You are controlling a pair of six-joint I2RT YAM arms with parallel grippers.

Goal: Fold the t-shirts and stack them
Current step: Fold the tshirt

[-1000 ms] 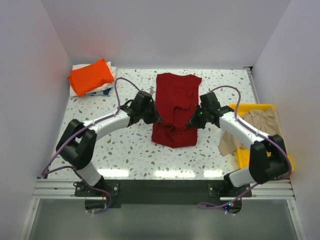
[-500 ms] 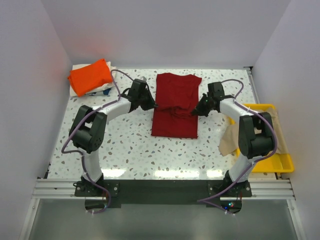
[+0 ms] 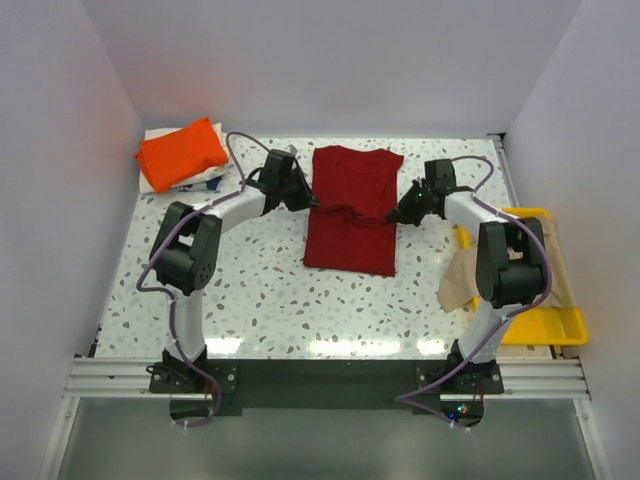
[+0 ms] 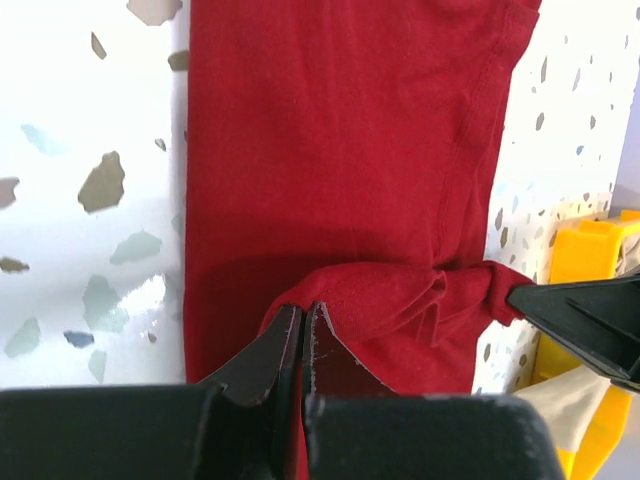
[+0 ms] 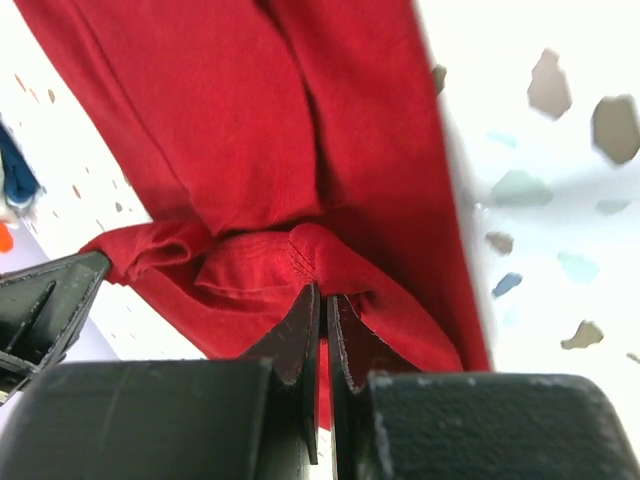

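The dark red t-shirt (image 3: 351, 195) lies in the middle of the table, its lower part folded up toward the collar. My left gripper (image 3: 310, 204) is shut on its left edge (image 4: 330, 300). My right gripper (image 3: 393, 217) is shut on its right edge (image 5: 300, 255). The pinched hem stretches between both grippers across the shirt. The orange t-shirt (image 3: 180, 152) lies folded at the back left on top of a whitish one (image 3: 205, 181). The beige-tan t-shirt (image 3: 490, 262) hangs out of the yellow tray (image 3: 572, 320) at the right.
The enclosure walls stand close at left, back and right. The yellow tray's corner (image 4: 575, 260) shows beyond the shirt in the left wrist view, beside my right gripper's finger (image 4: 585, 315).
Both grippers have carried the shirt's lower hem away from the near edge toward the collar, folding the shirt over itself. The shirt's near end now lies flatter.
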